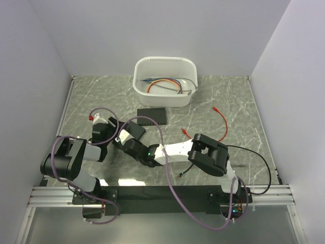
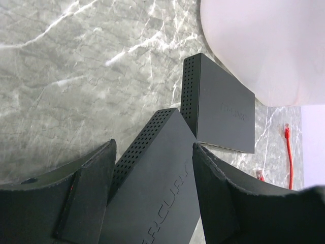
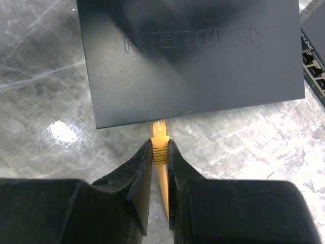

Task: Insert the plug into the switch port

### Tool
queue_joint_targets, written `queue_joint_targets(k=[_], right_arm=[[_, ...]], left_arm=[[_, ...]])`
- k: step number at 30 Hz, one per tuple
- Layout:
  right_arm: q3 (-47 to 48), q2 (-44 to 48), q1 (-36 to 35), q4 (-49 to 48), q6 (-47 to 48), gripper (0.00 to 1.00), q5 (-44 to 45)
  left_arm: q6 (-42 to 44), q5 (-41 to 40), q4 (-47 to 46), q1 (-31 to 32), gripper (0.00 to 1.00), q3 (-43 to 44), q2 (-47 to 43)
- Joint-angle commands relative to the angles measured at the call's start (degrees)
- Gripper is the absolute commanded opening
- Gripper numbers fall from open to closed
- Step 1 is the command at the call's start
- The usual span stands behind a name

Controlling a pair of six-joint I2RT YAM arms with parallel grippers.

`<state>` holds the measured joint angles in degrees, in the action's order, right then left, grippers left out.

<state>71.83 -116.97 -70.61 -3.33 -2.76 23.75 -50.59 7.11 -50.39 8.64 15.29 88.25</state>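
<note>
The right gripper [image 3: 160, 151] has its jaws clenched on the ribbed boot of a yellow plug [image 3: 159, 132], seen from the right wrist. The plug's tip points at the near edge of the black switch [image 3: 193, 56] and vanishes under that edge. The port face is hidden from this camera, so it cannot be told whether the tip sits in a port or only rests against the casing. Behind the boot, a strip of yellow cable runs down between the fingers and is lost in their shadow.

The left gripper [image 2: 154, 147] has its jaws grasping the same switch across its width, one finger against the perforated side and the other against the opposite edge. Part of the embossed lettering on the lid is cut off by the bottom of the left wrist view.

A second switch [image 2: 221, 109] lies flat on the desk [image 1: 228, 96] just beyond the held one, and their corners look almost touching. Only a sliver of it, showing a few ports, appears at the right edge of the right wrist view.

From above, both grippers and the held switch merge into one dark cluster left of centre, and the plug cannot be made out there. A white basin [image 1: 165, 96] at the back holds several coloured cables, too tangled to separate. A red cable [image 1: 223, 124] lies loose on the desk to the right, and a purple cable [image 1: 170, 173] loops over the arms.
</note>
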Motion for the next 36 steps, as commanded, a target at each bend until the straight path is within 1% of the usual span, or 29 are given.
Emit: queue_joint_targets(k=[1, 7, 8, 12, 14, 15, 17, 18, 20, 23, 27, 30, 36], right_arm=[[8.05, 0.43, 1.00, -27.52, 0.13, 0.00, -6.43], [12.71, -1.59, 1.09, -25.06, 2.32, 0.00, -8.10], [13.76, -2.12, 1.09, -24.45, 3.80, 0.00, -8.45], [14.65, -2.74, 1.35, -23.21, 4.43, 0.00, -9.86], [14.04, -2.21, 1.35, -22.42, 4.52, 0.01, -10.21], [13.78, -2.04, 1.26, -21.98, 4.52, 0.06, -9.95], [12.20, -0.81, 1.18, -20.84, 4.52, 0.11, -8.73], [11.32, -0.20, 1.18, -20.66, 4.61, 0.19, -8.11], [7.72, 2.00, 1.18, -20.83, 4.35, 0.27, -6.10], [1.75, 5.51, 1.18, -22.41, 3.65, 0.32, -4.59], [-3.27, 8.85, 1.18, -22.33, 2.94, 0.44, -2.57], [-6.79, 12.11, 1.00, -21.98, 0.92, 0.49, -1.43], [-13.03, 20.98, 0.56, -17.95, -1.71, 0.53, 3.14]], left_arm=[[-4.78, 10.29, 12.51, 5.86, 0.67, -4.30, 3.60], [-5.13, 7.75, 14.18, 7.88, 0.67, -3.25, 3.42], [-5.13, 7.13, 14.70, 8.58, 0.67, -2.73, 3.25], [-4.78, 5.46, 17.78, 8.93, 0.67, -1.49, 2.46], [-4.00, 3.70, 20.94, 8.93, 0.67, -0.36, 1.23], [-3.91, 3.17, 21.90, 8.93, 0.67, 0.09, 0.88], [-3.03, 0.55, 26.12, 8.85, 0.68, 1.84, -0.35], [-2.76, -0.08, 27.61, 8.85, 0.68, 2.46, -0.70], [-2.50, -0.61, 29.64, 8.58, 0.68, 3.77, -1.67], [-1.80, -1.93, 33.93, 8.06, 0.69, 6.23, -3.34], [-0.74, -2.28, 37.63, 5.60, 0.69, 8.70, -5.71], [0.75, -2.89, 41.84, 3.05, 0.69, 11.16, -7.91], [5.32, -6.05, 50.21, -2.40, 0.70, 17.75, -13.18]])
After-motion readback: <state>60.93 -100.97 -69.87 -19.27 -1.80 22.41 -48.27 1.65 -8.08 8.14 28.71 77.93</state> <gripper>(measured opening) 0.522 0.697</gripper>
